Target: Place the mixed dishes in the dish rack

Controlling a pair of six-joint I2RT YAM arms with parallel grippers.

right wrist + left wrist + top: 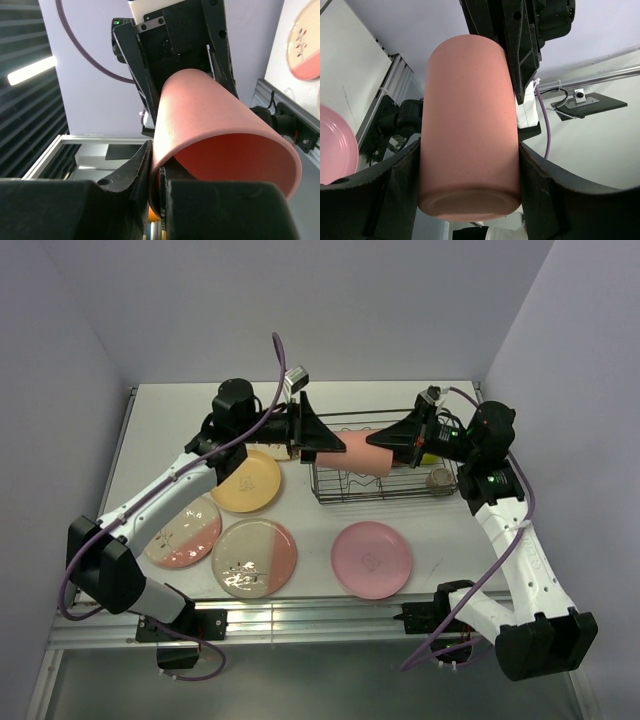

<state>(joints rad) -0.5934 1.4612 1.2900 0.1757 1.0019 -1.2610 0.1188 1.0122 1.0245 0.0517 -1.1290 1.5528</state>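
The salmon-pink tumbler (350, 452) hangs on its side above the left part of the dish rack (385, 497), held from both ends. My left gripper (322, 444) has a finger against each side of its base (470, 130); the jaws (470, 192) touch it on both sides. My right gripper (388, 443) pinches the rim at the open end (210, 115), one finger inside and one outside (161, 185). On the table lie a yellow-orange plate (247, 481), two cream-and-pink plates (184, 532) (254, 557) and a pink plate (371, 559).
In the rack's right end sit a small greyish-tan cup (439, 480) and something lime-yellow (429, 456), partly hidden by the right arm. The plates lie left of and in front of the rack. Walls close the table at the back and sides.
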